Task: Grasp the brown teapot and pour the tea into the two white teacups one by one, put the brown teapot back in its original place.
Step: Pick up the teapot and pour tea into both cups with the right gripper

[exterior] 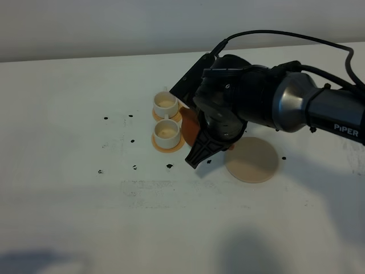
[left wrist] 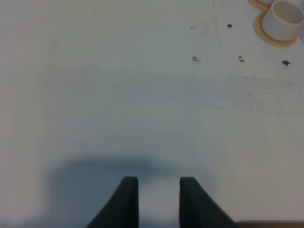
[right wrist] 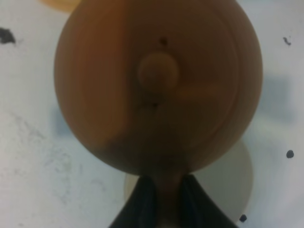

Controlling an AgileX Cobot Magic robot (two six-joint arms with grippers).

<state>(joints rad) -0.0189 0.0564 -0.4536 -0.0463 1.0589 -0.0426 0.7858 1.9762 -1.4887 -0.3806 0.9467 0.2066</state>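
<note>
My right gripper (exterior: 198, 155) reaches across the middle and is shut on the straight handle of the brown teapot (exterior: 189, 128), which it holds above the table right beside the two white teacups. Only a terracotta sliver of the pot shows under the arm. In the right wrist view the teapot (right wrist: 156, 80) fills the frame with its knobbed lid facing the camera, and the fingers (right wrist: 145, 202) pinch the handle. The far teacup (exterior: 165, 103) and the near teacup (exterior: 167, 131) stand on orange-tan discs. No tea is visible. The pale-beige coaster (exterior: 251, 160) lies bare. My left gripper (left wrist: 159, 199) is open and empty.
The white table (exterior: 68, 217) carries several small dark specks around the cups. The left wrist view shows one teacup (left wrist: 285, 16) on its orange-tan disc far from the left gripper. The coaster also shows under the teapot in the right wrist view (right wrist: 235, 183).
</note>
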